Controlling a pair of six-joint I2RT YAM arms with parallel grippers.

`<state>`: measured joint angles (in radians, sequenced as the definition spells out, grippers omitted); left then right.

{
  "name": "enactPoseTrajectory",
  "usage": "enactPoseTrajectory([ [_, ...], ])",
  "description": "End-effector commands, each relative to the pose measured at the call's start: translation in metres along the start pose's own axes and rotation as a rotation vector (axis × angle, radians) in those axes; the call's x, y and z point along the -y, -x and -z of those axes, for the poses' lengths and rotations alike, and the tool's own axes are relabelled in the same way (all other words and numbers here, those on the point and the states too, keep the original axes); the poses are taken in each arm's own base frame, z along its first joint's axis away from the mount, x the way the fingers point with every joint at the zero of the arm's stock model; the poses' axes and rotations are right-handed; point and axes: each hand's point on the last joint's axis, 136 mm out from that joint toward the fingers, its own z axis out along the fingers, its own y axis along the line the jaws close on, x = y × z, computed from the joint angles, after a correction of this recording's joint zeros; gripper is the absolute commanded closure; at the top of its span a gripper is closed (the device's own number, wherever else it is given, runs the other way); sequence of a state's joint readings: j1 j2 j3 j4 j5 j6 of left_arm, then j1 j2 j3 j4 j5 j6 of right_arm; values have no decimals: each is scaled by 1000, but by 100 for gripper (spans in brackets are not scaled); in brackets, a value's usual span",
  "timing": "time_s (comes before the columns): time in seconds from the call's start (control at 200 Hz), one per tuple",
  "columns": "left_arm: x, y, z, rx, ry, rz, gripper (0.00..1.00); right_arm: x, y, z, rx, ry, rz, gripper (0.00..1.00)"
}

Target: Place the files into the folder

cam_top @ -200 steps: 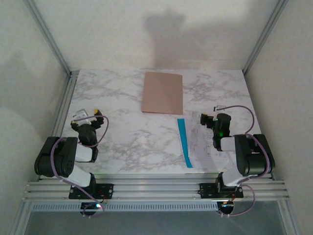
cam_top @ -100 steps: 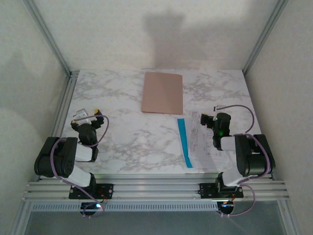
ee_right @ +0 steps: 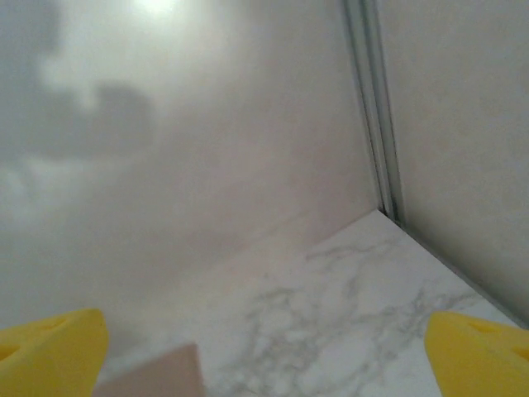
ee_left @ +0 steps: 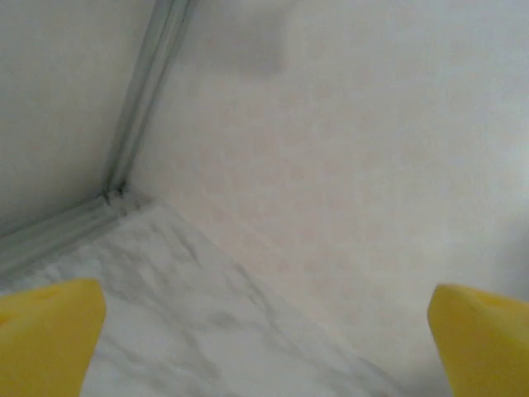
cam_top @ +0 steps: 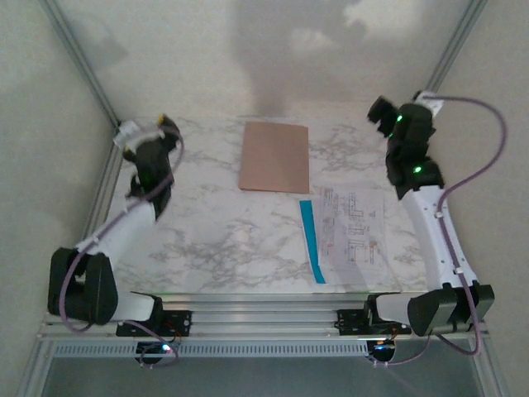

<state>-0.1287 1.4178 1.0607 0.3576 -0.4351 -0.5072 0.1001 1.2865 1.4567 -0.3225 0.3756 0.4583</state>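
marble-patterned table (cam_top: 207,231) is occupying the centre of the frame. a salmon folder (cam_top: 274,156) is lying closed at upper centre; white printed sheets (cam_top: 355,236) are lying at lower right, a blue strip (cam_top: 312,240) running along their left edge.

Lab test cell, white walls (cam_top: 331,66), aluminium posts (cam_top: 80,59) (marble-look table (cam_top: 215,240))

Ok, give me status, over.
Left gripper open, empty. Right gripper open, empty. Folder shut, files flat beside it. Nothing on them.
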Motion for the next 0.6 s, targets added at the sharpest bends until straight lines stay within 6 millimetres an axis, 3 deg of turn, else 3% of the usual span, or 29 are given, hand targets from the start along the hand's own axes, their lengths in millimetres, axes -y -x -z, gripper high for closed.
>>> enactPoseTrajectory([
  [0.0, -46, -93, -8, -477, 245, 47, 4, 40, -118, 4, -486, -131, -82, 4],
  [0.135, -8, -154, 14, -673, 99, -11, 11, 6, -167, 18, -629, 24, -67, 19],
  [0.27, -7, -219, 57, -876, 121, -52, 13, -6, -221, 27, -813, 82, -29, 23],
  [0.365, -1, -251, 87, -970, 105, -35, 14, -11, -252, 25, -914, 116, -46, 26],
  [0.481, 12, -286, 113, -1077, 80, 61, 16, -17, -277, 17, -991, 126, -63, 28],
  [0.596, 28, -311, 122, -1140, 67, 167, 19, -25, -289, 10, -1030, 135, -70, 28],
])
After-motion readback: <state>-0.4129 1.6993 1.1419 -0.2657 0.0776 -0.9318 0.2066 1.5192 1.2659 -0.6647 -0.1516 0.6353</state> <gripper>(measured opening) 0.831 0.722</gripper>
